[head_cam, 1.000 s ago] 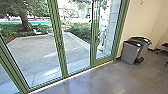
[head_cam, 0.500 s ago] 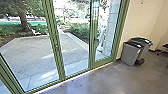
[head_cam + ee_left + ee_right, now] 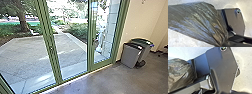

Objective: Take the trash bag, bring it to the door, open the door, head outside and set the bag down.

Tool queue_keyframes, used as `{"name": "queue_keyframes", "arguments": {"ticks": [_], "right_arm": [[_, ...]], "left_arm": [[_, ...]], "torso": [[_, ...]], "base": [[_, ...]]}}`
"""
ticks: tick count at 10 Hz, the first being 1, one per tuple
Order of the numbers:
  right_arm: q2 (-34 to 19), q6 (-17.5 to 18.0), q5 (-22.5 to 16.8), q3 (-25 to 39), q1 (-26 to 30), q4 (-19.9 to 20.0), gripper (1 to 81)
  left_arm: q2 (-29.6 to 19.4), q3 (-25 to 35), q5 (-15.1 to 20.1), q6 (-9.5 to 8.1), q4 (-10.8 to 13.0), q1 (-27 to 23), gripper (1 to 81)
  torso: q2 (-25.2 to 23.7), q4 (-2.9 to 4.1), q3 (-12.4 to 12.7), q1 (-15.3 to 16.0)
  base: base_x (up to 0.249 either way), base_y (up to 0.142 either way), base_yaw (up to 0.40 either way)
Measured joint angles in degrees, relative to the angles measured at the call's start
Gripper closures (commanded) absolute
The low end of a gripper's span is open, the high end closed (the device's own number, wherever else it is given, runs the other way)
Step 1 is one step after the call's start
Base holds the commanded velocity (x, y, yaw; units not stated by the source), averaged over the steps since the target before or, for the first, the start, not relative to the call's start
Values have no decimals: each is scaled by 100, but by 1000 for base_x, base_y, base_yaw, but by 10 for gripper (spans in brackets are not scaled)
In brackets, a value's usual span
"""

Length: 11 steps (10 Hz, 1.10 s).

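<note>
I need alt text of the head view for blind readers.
Tall glass panels in green frames look onto a grey paved yard with green bushes and a brown tree trunk. Indoors, at right, two grey bins with dark lids stand on a smooth grey floor by a cream wall.

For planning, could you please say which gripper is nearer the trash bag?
Left: the trash bag narrows to the left gripper; the right gripper seems off to its side.

- Head view: from high on the robot, facing forward and down across the floor (image 3: 100, 82), obliquely toward the glass doors (image 3: 51, 47), with paving (image 3: 27, 55) farther off.
- Left wrist view: from the left wrist, close beside the trash bag (image 3: 196, 23).
- Right wrist view: from the right wrist, also near it.
- Both wrist views share the bag.
</note>
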Motion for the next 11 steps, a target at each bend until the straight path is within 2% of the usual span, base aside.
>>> {"name": "queue_keyframes", "arguments": {"ticks": [11], "right_arm": [[15,0,0,-9,0,-6,10]], "left_arm": [[0,0,0,5,0,16,811]], "torso": [[0,0,0,0]], "base": [[192,-120,0]]}}
